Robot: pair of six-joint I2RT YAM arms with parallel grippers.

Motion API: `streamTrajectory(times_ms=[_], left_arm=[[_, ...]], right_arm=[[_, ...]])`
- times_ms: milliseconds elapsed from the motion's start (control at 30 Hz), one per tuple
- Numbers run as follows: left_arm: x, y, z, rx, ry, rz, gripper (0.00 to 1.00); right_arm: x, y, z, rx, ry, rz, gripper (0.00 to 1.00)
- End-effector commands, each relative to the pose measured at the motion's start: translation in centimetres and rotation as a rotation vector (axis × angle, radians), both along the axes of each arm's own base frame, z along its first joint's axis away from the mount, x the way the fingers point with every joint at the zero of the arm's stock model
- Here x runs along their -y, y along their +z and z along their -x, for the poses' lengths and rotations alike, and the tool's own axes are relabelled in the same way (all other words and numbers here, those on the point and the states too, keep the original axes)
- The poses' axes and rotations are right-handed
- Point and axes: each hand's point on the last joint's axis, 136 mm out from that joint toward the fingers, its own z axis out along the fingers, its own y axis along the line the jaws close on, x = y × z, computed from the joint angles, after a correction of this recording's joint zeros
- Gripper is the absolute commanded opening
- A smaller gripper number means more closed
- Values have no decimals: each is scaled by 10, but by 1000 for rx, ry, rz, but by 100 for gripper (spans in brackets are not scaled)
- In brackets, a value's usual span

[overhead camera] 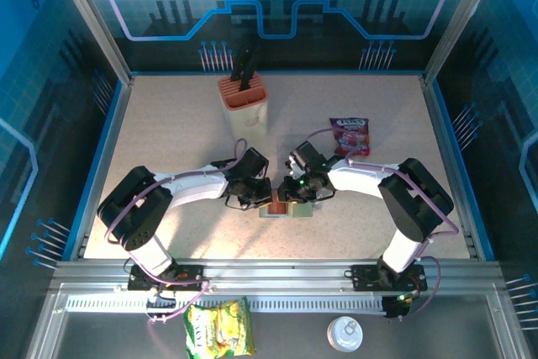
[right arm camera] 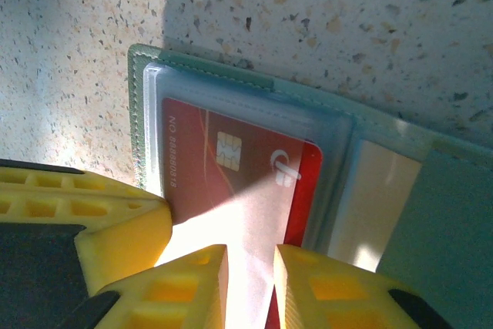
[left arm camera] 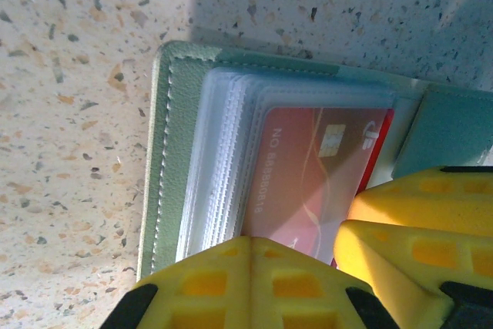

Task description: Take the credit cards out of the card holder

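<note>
Yellow right gripper (right arm camera: 250, 267) narrowly parted astride thin red plastic credit card (right arm camera: 231, 167), clamp unclear; left gripper (left arm camera: 246, 287) shut, pinning flat grey-green folding card holder (left arm camera: 166, 152) on table (right arm camera: 347, 21). Likely stiff, slick: pinch exposed edge, slide from clear sleeve (right arm camera: 339, 140).

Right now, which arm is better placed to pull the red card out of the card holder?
Right. The right hand sits with fingers slightly apart over the exposed end of the red card, lined up to pull. The left hand is shut, resting on the card holder, probably better for steadying it.
</note>
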Motion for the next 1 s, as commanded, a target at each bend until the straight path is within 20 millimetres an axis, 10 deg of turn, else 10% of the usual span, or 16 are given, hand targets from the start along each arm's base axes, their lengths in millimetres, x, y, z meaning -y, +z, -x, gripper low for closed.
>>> streamTrajectory(times_ms=[0,967], left_arm=[[-14,-13,11,-28,-3,-64,0],[-2,16,-2,35,4,4,0]], right_arm=[[13,-8,2,-24,-27,42,23],[13,11,5,-1,-33,-29,26]])
